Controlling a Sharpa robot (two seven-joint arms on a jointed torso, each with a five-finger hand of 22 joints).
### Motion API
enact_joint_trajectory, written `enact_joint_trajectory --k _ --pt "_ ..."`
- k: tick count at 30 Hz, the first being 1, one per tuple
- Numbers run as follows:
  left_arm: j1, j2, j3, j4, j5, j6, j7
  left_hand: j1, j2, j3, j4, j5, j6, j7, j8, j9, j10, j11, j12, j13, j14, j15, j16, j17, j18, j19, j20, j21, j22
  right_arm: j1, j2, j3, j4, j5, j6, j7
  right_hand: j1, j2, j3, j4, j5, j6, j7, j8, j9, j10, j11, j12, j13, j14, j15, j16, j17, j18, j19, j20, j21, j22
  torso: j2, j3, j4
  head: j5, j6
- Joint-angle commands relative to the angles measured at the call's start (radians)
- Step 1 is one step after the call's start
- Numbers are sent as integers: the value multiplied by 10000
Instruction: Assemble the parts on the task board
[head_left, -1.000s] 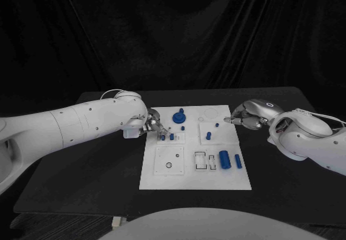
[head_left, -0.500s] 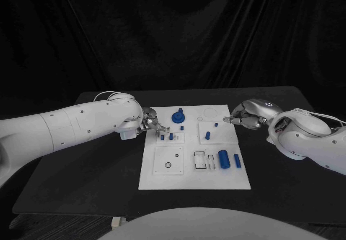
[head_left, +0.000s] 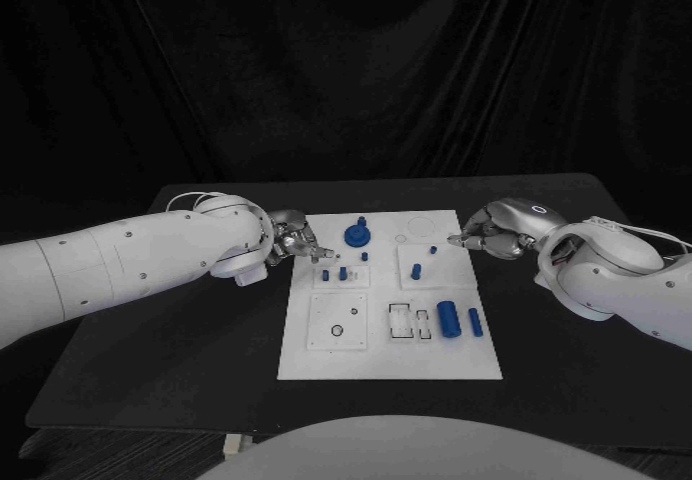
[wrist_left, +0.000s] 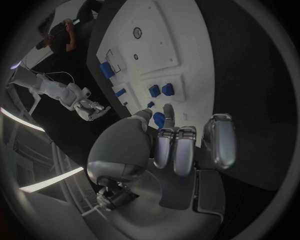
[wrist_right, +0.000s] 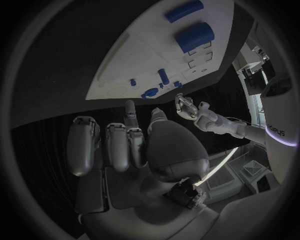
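The task board (head_left: 389, 350) lies flat in the middle of the black tabletop (head_left: 173, 340), long axis running away from the robot. Its blue parts sit mostly on the far half and the right side. A low, wide round piece (head_left: 356, 235) lies near the far edge, left of centre. 2 short pegs (head_left: 336, 273) stand side by side just nearer, close to the board's left edge. A slim peg (head_left: 417, 270) stands right of centre. Nearer and to the right, a fat cylinder (head_left: 449, 319) and a thin bar (head_left: 475, 321) lie flat, both with their long axes pointing away from the robot.

The left robot hand (head_left: 294, 243) hangs at the board's far-left edge, its fingers loosely bunched, their tips toward the board. From the wrist view its fingers (wrist_left: 176, 147) curl close together and I see nothing between them, though a blue piece shows just past the tips. The 2 short pegs lie just to its right and slightly nearer the robot, so this hand is the closer one to them.

The right robot hand (head_left: 486, 236) sits off the board's far-right edge, fingers curled in, holding nothing that I can make out. The cylinder and bar lie nearer the robot from it, on its side of the board, so I judge those would fall to it.
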Motion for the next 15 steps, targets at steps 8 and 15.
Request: enact_joint_trajectory --k 8,15 --pt "-56 -89 -1 249 24 -208 -213 412 0 9 -141 251 -133 -13 105 13 922 -24 -48 2520 1038 -2 27 2635 118 -22 -2 -63 1874 -26 10 6 -5 -25 62 -17 93 14 -32 -27 36 41 -1 -36 14 1066 52 36 2634 509 58 -38 -17 76 266 58 -47 1891 4 -1 -1 28 2" --pt "-220 -2 -2 196 23 58 -473 389 15 -86 -22 -36 -119 8 171 -10 904 -7 -61 2503 1038 7 27 2635 126 -49 2 -96 1862 -29 2 6 -2 -25 57 -11 93 14 -32 -27 36 41 -1 -36 14 1066 52 36 2634 509 58 -38 -17 76 266 58 -47 1891 6 3 3 9 2"
